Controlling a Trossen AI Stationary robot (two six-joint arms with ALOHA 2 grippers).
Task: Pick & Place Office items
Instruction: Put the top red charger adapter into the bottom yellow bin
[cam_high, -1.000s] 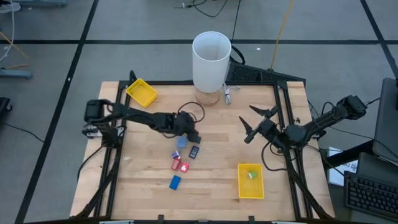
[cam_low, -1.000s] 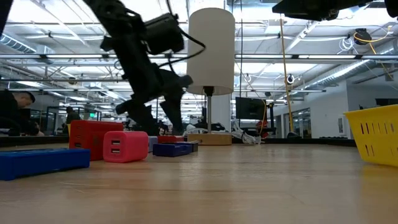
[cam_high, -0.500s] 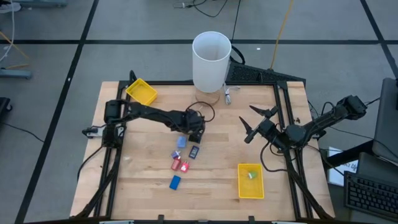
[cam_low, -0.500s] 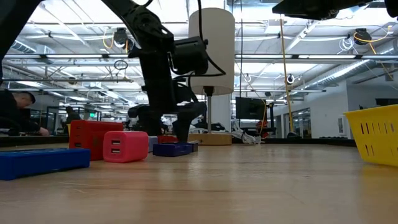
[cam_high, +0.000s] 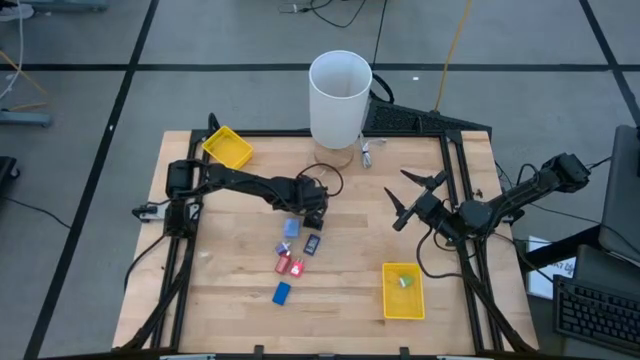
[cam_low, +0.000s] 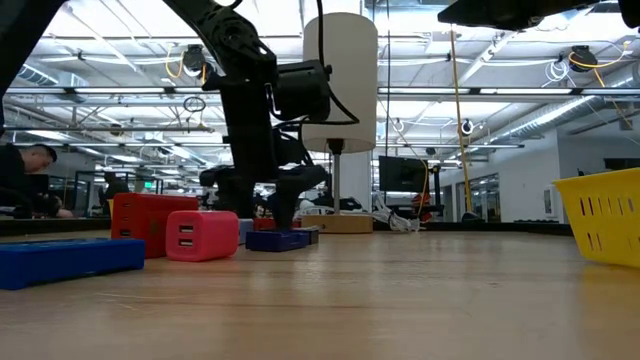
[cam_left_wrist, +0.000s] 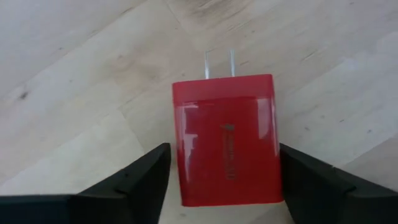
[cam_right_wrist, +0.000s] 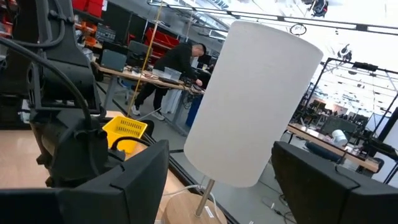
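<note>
On the wooden table (cam_high: 340, 290), the left claw (cam_left_wrist: 217, 180) straddles a red charger (cam_left_wrist: 225, 149), its lower edge in view.

Pale wood grain is shown across the tabletop (cam_high: 230, 300). Glossy red is seen on the plug block (cam_left_wrist: 226, 146), with two silver prongs. Two yellow trays (cam_high: 227, 148) (cam_high: 403, 291) are noted, one holding a small green piece (cam_high: 405, 281). A blue piece (cam_high: 282, 292), a red and pink pair (cam_high: 290, 266), a light blue piece (cam_high: 292, 228) and a dark piece (cam_high: 312, 244) are seen. White is seen on the tall cylinder (cam_high: 340, 98). The arms and the left pincer (cam_left_wrist: 217, 186) are black.
</note>
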